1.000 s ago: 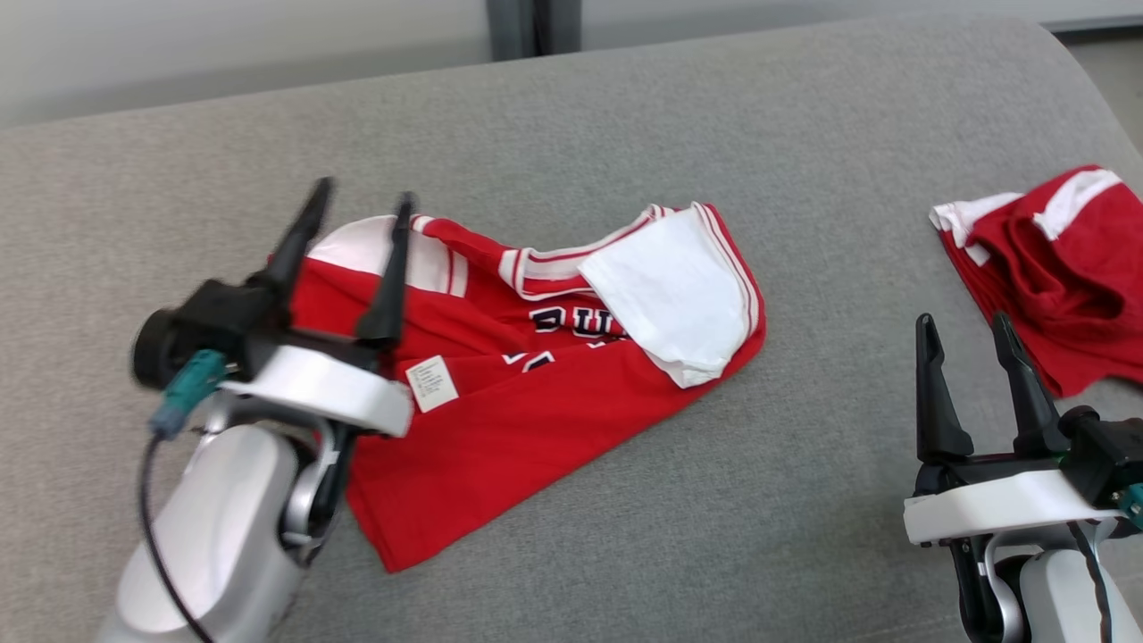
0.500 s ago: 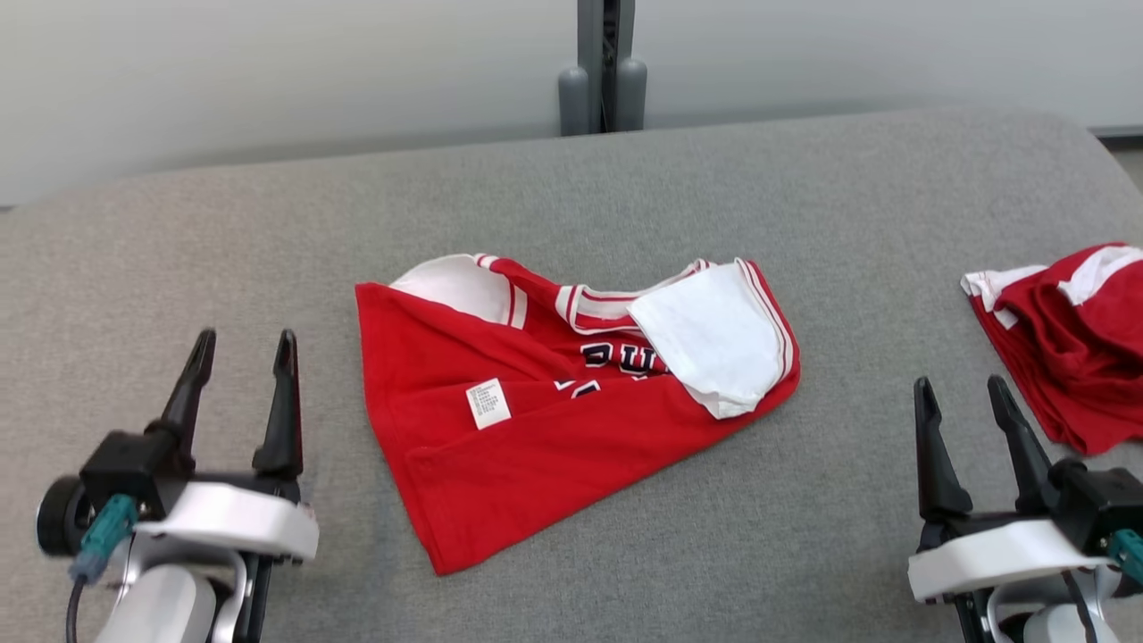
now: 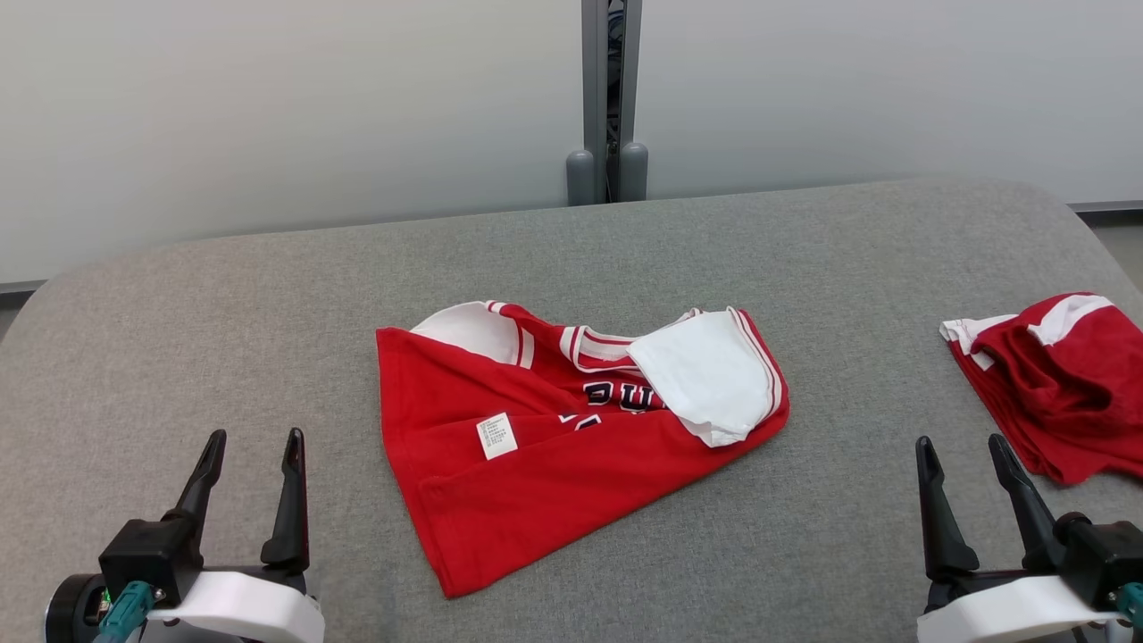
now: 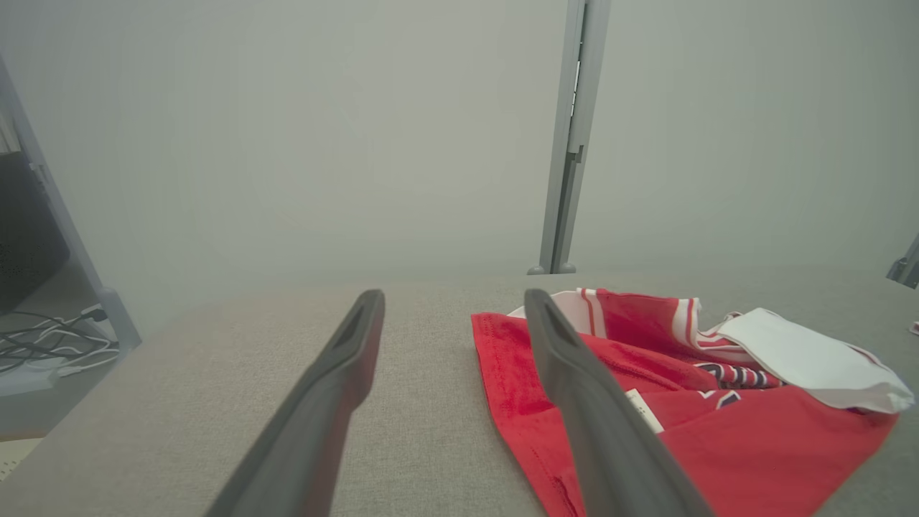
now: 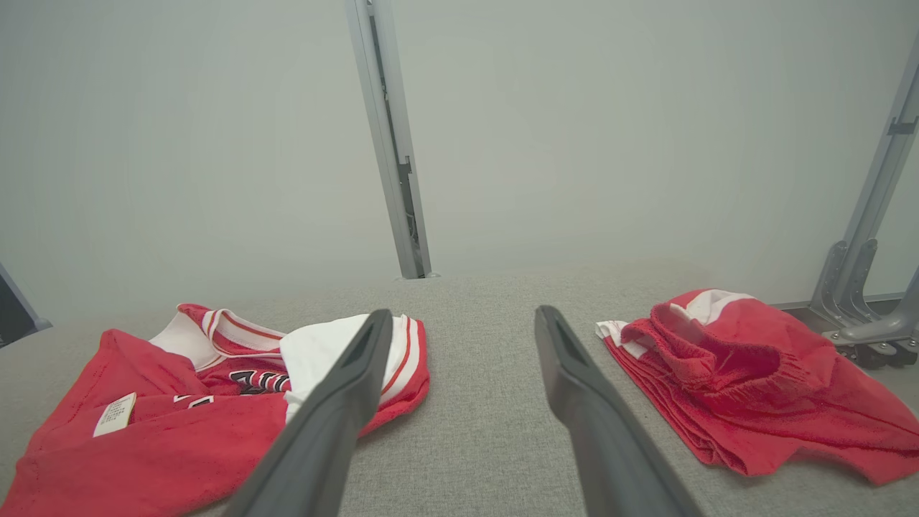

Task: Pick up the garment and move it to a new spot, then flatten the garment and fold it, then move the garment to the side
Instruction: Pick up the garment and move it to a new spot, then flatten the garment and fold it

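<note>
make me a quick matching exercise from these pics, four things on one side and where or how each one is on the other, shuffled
Things:
1. red jersey
2. second red garment
3. care label
4. left gripper

Place or state:
A. bunched up at the right end of the grey table
B. open, at the lower left of the head view, touching no cloth
C. crumpled in the middle of the table, one white sleeve turned over it
D. small and white, lying on red fabric

Pairs: 1-C, 2-A, 3-D, 4-B
</note>
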Robot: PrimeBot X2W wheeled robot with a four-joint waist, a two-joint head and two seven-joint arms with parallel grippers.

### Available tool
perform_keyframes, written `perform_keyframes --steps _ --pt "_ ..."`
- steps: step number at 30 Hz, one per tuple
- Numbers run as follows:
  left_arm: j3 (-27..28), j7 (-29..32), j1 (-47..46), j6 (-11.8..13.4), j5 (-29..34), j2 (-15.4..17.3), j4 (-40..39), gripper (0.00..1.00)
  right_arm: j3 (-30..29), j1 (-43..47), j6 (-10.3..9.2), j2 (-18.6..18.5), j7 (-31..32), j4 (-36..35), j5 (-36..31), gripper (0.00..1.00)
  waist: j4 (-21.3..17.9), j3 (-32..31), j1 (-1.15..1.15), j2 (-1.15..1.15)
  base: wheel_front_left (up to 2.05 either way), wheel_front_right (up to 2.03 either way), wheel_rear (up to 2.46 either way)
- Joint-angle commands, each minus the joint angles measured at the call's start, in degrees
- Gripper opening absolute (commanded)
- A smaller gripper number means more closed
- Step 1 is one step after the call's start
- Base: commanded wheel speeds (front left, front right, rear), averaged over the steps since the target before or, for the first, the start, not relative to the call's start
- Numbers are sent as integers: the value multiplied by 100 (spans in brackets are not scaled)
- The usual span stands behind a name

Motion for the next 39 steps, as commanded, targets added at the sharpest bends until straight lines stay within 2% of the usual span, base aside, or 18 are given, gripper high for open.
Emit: perform_keyframes --steps 1,12,18,28,33,39 --pt "11 25 91 56 -20 51 -65 100 -23 89 1 -35 57 -89 41 100 -2 -18 0 0 0 0 0" --pt "-27 84 70 106 -37 64 -187 100 -58 136 1 -34 186 -298 1 100 54 58 0 0 0 0 0" --pt "-90 91 -71 102 -26 27 -228 100 177 -97 1 -66 449 -232 -202 100 201 217 0 0 0 0 0" --pt "-350 74 -622 -121 -52 -225 -20 100 992 -1215 1 -691 1269 515 -143 100 721 863 0 0 0 0 0" --pt "-472 -34 -941 -260 -22 -388 259 100 1452 -1738 1 -957 1435 862 -36 100 989 1147 0 0 0 0 0" --pt "-519 -153 -1186 -378 -15 -542 538 100 1718 -1961 1 -1161 1632 1226 42 100 1149 1334 0 0 0 0 0"
